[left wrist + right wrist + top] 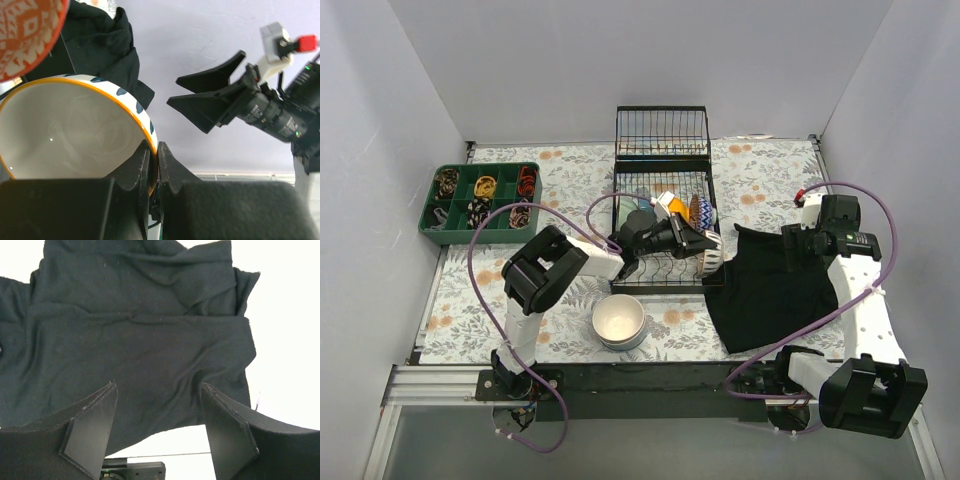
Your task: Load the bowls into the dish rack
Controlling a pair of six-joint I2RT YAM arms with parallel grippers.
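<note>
Two left fingers (136, 170) pinching only the rim could let the orange-edged spotted white ceramic bowl (75, 130) swivel into the red-patterned bowl (25, 35).

Bright, even light, soft shadows — right wrist view blown white around the black cloth (140, 340).

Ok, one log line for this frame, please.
phase: loading | left gripper: shut on spotted bowl rim, at dish rack right edge | right gripper: open over black cloth | waiting: stacked bowls on table
</note>
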